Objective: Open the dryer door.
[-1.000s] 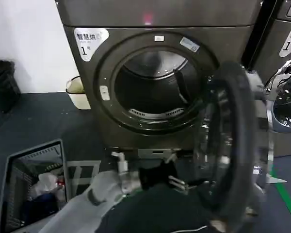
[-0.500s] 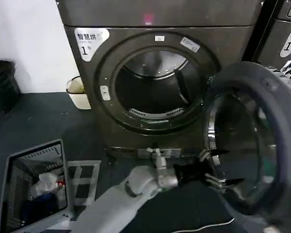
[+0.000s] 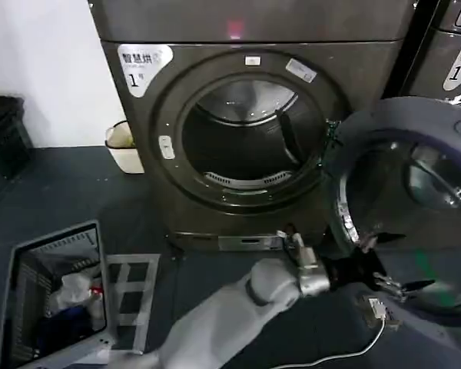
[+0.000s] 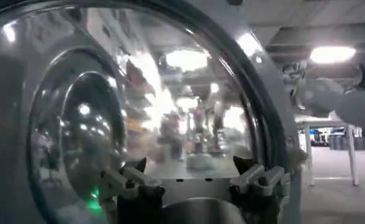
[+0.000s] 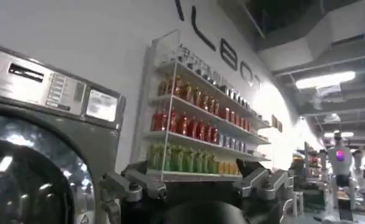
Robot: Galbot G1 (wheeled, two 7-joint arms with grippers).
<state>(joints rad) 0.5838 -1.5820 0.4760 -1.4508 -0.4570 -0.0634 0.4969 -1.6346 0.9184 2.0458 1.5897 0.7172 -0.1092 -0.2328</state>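
Since the earlier frame we are swinging the dryer door farther right (now wide open), our left gripper, fingers spread and empty, pushing its inner rim to clear the drum.

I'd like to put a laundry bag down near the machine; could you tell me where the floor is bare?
Bare dark floor lies between the cream bin and the wire basket. Crowded: right of the drum, where the chrome-ringed dryer door hangs open and the left gripper reaches.
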